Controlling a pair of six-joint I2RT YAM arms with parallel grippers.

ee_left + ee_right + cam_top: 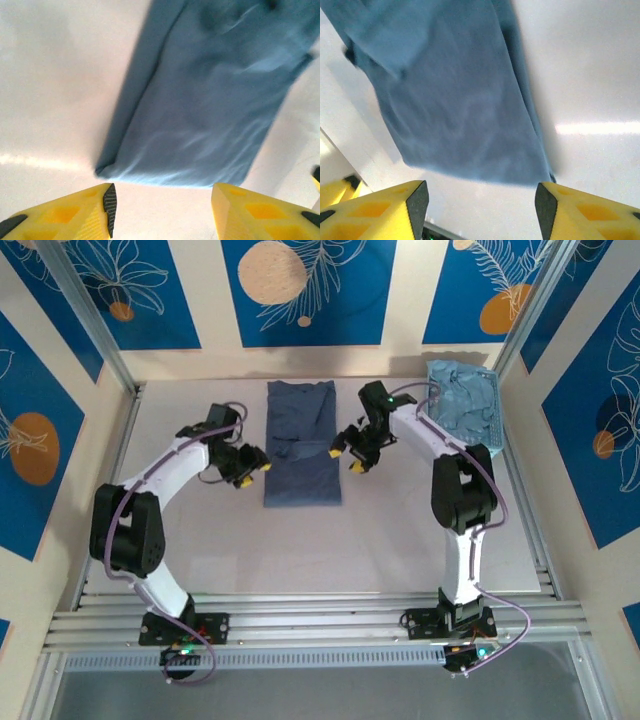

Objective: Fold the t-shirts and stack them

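White table, folded slate-blue t-shirt, basket far right (pale shirts inside)

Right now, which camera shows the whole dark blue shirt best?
The top camera: it sees the whole dark blue shirt, folded into a long strip. Each wrist camera sees part of it close up, cut off and a bit blurry.

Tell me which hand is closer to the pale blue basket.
Right. The right hand is at the dark t-shirt edge facing the basket; the left hand is off the shirt's opposite edge, farther away.
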